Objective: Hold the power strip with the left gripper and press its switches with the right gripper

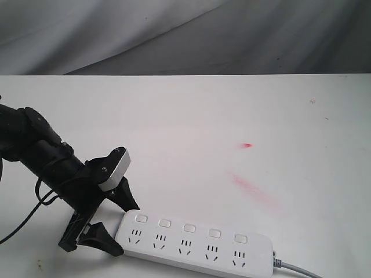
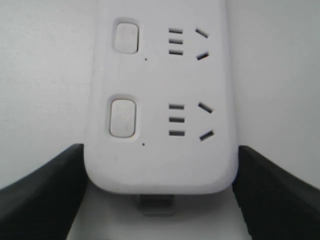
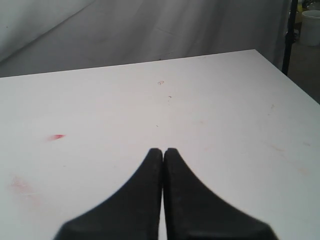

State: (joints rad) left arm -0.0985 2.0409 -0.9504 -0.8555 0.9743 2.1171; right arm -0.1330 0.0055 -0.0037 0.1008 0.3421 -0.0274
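The white power strip (image 1: 194, 243) lies flat near the table's front edge, with its grey cord (image 1: 295, 267) running off to the right. Its five switches (image 1: 189, 227) sit in a row above the outlets. My left gripper (image 1: 127, 230) straddles the strip's left end, one black finger on each long side. In the left wrist view the fingers (image 2: 55, 185) touch both sides of the strip (image 2: 160, 165), so the left gripper (image 2: 160, 147) is shut on it, and two switches (image 2: 122, 117) show. My right gripper (image 3: 163, 150) is shut on nothing above bare table, out of the exterior view.
Red smears (image 1: 249, 185) and a red spot (image 1: 246, 145) mark the white table (image 1: 191, 116). Grey cloth (image 1: 174, 35) hangs behind it. In the right wrist view the table's side edge (image 3: 292, 82) drops off, with a dark pole (image 3: 289, 35) and a white bucket (image 3: 310, 20) beyond.
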